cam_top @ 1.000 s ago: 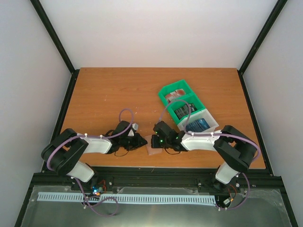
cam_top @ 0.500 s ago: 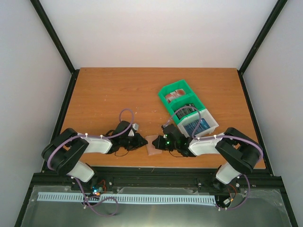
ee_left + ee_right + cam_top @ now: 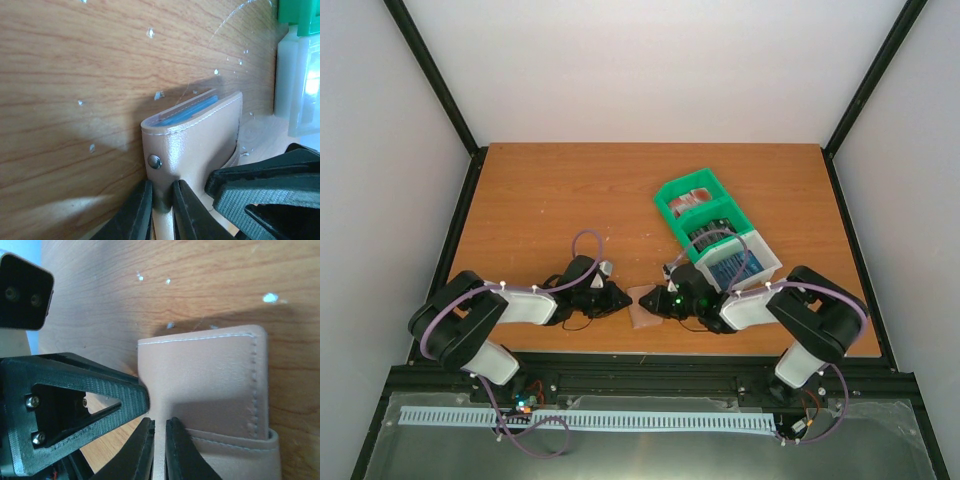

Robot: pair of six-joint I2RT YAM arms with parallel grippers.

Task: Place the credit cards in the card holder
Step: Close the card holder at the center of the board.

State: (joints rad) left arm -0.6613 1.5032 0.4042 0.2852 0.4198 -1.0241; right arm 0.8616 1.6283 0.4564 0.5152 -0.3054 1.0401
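Observation:
The tan-pink card holder [image 3: 642, 306] is near the table's front edge, between my two grippers. In the left wrist view the card holder [image 3: 195, 145] lies about flat, and a blue credit card [image 3: 192, 108] shows inside its top fold. My left gripper [image 3: 161, 202] is shut on a flap below the snap, and it also shows in the top view [image 3: 621, 299]. My right gripper [image 3: 160, 440] is shut on the edge of the card holder [image 3: 205, 385] from the other side, and shows in the top view [image 3: 658, 303]. More credit cards lie in the tray: red-and-white [image 3: 692, 200], dark [image 3: 710, 236] and blue [image 3: 734, 265].
The green-and-white compartment tray [image 3: 672, 212] stands right of centre, just behind my right arm. Its white end [image 3: 292, 75] shows at the right edge of the left wrist view. The two grippers' fingers nearly touch at the holder. The table's front edge is close.
My right gripper has turned but hardly moved, still at the card holder. The left arm has hardly moved.

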